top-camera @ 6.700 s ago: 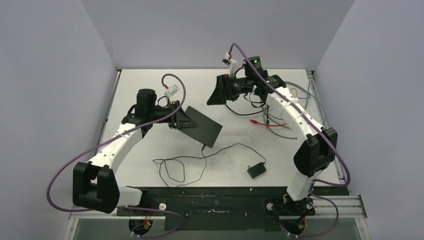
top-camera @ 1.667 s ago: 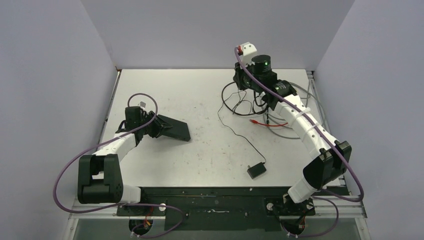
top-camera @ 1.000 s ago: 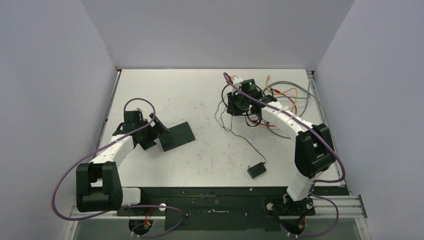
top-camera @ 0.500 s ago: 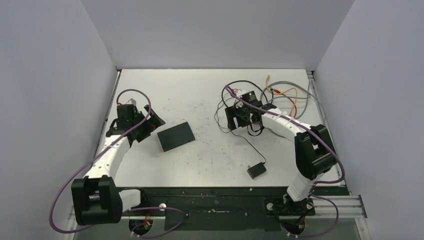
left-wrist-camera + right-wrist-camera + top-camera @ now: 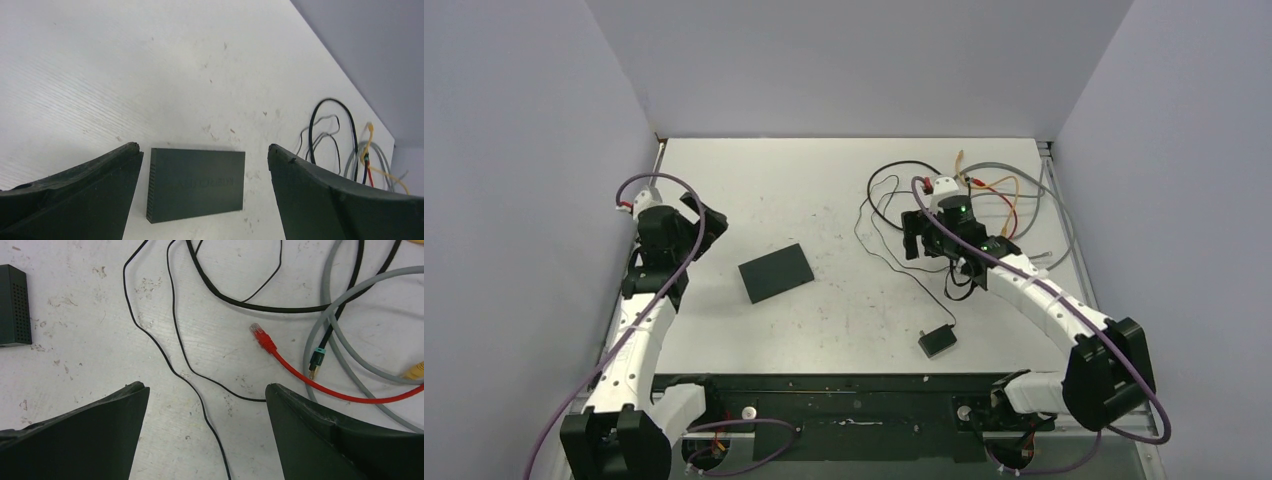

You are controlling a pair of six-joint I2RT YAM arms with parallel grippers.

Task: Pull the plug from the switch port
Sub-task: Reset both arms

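The switch (image 5: 776, 272) lies flat on the white table, a thin matte-black box with no cable in it. In the left wrist view the switch (image 5: 197, 182) sits below and ahead of my open left gripper (image 5: 202, 148), apart from both fingers. Seen from above, the left gripper (image 5: 707, 222) hangs to the switch's left. My right gripper (image 5: 205, 387) is open above the table, and a thin black cord (image 5: 172, 347) runs loose between its fingers. The right gripper (image 5: 911, 240) is right of the switch. I cannot pick out the plug at the cord's end.
A small black adapter block (image 5: 936, 341) lies near the front, its thin cord (image 5: 894, 268) running back toward the right gripper. A red cable with a red plug (image 5: 261, 336), grey cables (image 5: 345, 352) and a thick black cable (image 5: 250, 302) lie tangled at the back right (image 5: 994, 190).
The right gripper has opened and drawn back toward the right; the cord now lies loose. The left arm has pulled away left from the switch, which rests flat.
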